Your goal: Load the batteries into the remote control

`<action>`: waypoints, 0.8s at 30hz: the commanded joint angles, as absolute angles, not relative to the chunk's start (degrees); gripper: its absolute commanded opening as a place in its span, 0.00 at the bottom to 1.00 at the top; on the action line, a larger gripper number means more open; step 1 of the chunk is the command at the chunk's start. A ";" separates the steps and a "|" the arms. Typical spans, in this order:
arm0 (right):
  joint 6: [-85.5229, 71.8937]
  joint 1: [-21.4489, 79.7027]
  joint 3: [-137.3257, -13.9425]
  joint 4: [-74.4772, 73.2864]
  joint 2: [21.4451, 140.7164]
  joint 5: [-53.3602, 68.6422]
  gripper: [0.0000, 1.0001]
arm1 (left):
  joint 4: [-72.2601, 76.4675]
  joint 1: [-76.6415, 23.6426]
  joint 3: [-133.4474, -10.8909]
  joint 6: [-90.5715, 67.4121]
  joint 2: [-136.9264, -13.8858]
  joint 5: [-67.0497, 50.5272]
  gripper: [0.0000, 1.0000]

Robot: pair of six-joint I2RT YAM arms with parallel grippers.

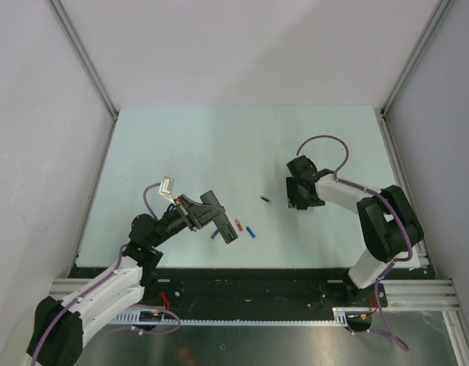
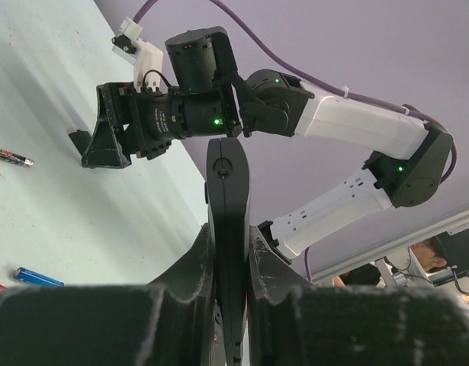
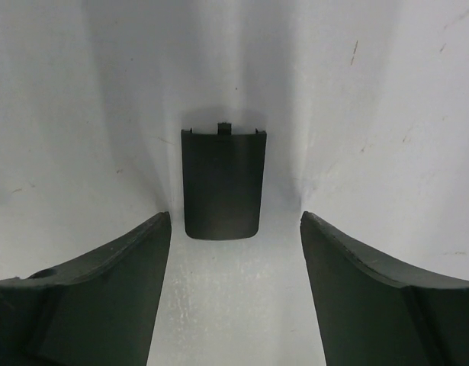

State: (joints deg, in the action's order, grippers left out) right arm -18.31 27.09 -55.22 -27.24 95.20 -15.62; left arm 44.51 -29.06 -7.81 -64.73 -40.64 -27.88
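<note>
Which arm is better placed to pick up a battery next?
Right. The right claw is open and empty, near the dark battery; the left claw is shut on the remote control.

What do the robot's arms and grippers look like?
The left arm and right arm have white links and bulky black joints, each trailed by a purple cable. The left gripper and right gripper are black, with two wedge-shaped fingers. Green lights dot the right arm's joints.
</note>
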 commanded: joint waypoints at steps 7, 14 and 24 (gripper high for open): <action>-20.65 36.37 -55.90 -26.90 80.61 -19.33 0.73 | 47.11 -28.56 -8.35 -64.43 -40.69 -30.06 0.00; -16.18 42.80 -52.65 -18.21 79.00 -17.25 0.67 | 47.11 -28.56 -8.61 -64.42 -43.15 -30.32 0.00; -9.14 42.37 -52.91 -10.11 86.57 -9.67 0.61 | 47.02 -28.56 -11.16 -62.05 -41.84 -33.92 0.00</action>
